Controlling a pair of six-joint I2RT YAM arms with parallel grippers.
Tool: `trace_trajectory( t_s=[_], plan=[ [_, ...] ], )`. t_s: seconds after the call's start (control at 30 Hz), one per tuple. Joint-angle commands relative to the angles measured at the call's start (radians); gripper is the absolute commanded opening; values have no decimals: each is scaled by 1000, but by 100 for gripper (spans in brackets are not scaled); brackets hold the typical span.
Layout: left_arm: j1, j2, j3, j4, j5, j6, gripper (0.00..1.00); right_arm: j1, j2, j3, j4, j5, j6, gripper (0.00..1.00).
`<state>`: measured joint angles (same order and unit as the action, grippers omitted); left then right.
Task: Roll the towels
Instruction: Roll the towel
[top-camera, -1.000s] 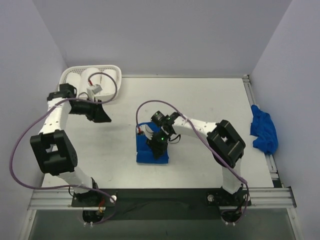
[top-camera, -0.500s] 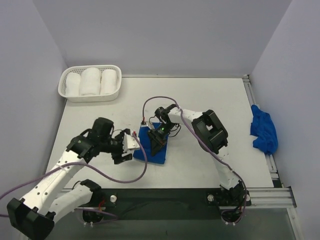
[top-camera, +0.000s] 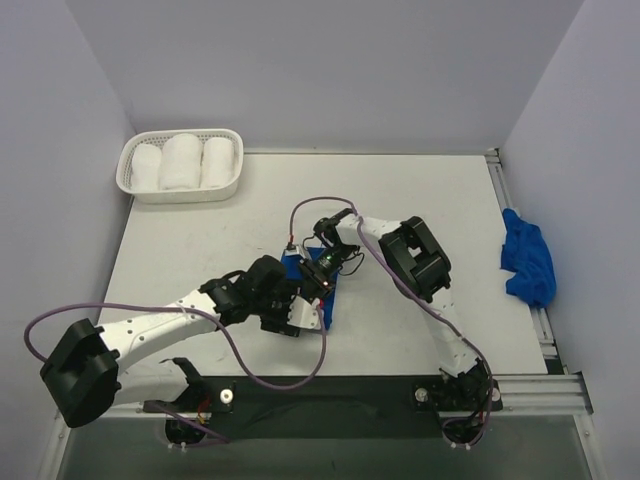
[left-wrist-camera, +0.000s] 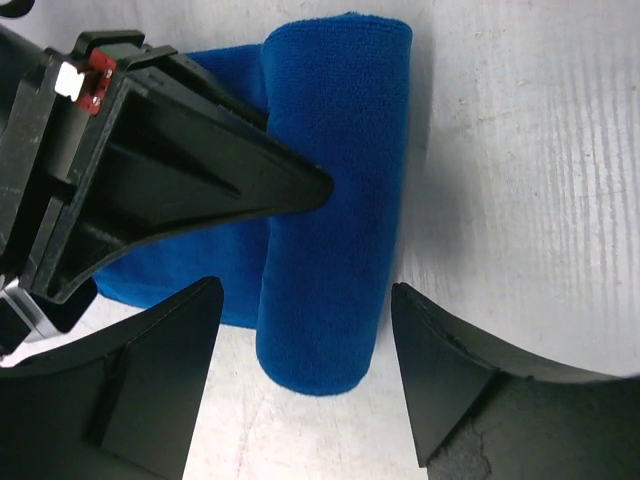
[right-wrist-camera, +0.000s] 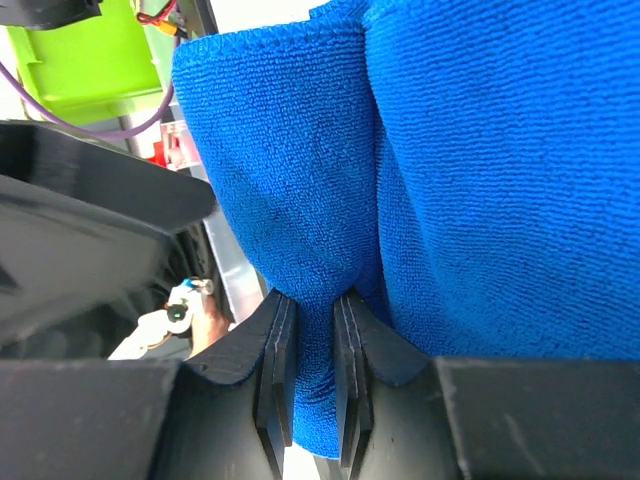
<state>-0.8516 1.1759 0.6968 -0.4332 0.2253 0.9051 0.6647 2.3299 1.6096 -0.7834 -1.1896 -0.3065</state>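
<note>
A blue towel (top-camera: 328, 298) lies mid-table, partly rolled into a fat roll (left-wrist-camera: 335, 200) with a flat tail to its left. My right gripper (top-camera: 325, 268) is shut on a fold of this towel (right-wrist-camera: 300, 200), its pads (right-wrist-camera: 277, 350) pinching the cloth. Its black finger (left-wrist-camera: 200, 170) lies across the roll in the left wrist view. My left gripper (left-wrist-camera: 308, 300) is open, one finger on each side of the roll's near end, not touching it. In the top view the left gripper (top-camera: 303, 312) sits at the towel's near-left corner. A second blue towel (top-camera: 527, 260) lies crumpled at the table's right edge.
A white basket (top-camera: 128, 178) holding three white towel rolls stands at the back left corner. Purple cables loop off both arms. A metal rail (top-camera: 520, 385) runs along the near edge of the table.
My left arm has swung from the basket at the back left down to the towel and its gripper has opened wider. The right gripper stays shut on the towel.
</note>
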Motion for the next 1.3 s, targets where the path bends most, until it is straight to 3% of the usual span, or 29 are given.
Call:
trace_trajectory(
  t_s=[0.0, 0.2, 0.27, 0.3, 0.33, 0.37, 0.47, 0.53, 0.63, 0.67, 0.7, 0.87, 1.0, 1.27],
  plan=[
    [-20, 27, -16, 137, 9, 52, 79, -11, 48, 7, -42, 70, -34, 0],
    [-43, 105, -66, 209, 22, 43, 74, -19, 54, 9, -45, 67, -36, 0],
    [-47, 165, -59, 186, 5, 20, 64, -22, 49, 10, -43, 73, -25, 0],
    [-47, 191, -28, 162, 0, 0, 55, -24, 49, 13, -43, 74, -20, 2],
    [-47, 243, -4, 93, -4, -43, 39, -33, 48, 13, -43, 79, -14, 4],
    [-44, 263, 15, 64, -1, -64, 33, -37, 37, 16, -40, 87, -5, 5],
    [-30, 269, 33, 2, 60, -120, 23, -62, 8, 30, -40, 120, 7, 19],
    [-30, 260, 35, -37, 97, -156, 19, -80, -16, 42, -42, 145, 23, 34],
    [-26, 286, 73, -120, 152, -198, 15, -129, -89, 81, -42, 203, 49, 59],
    [-21, 295, 84, -137, 170, -210, 14, -163, -134, 96, -43, 228, 53, 75],
    [-14, 315, 98, -159, 186, -231, 14, -177, -159, 102, -45, 243, 59, 78],
    [75, 395, 208, -278, 299, -272, 15, -275, -372, 64, -43, 330, 47, 81],
    [163, 537, 311, -398, 419, -227, 15, -371, -552, -64, -43, 386, 17, 81],
    [273, 866, 592, -610, 526, -138, 15, -370, -993, -345, -48, 493, -77, 82]
  ],
)
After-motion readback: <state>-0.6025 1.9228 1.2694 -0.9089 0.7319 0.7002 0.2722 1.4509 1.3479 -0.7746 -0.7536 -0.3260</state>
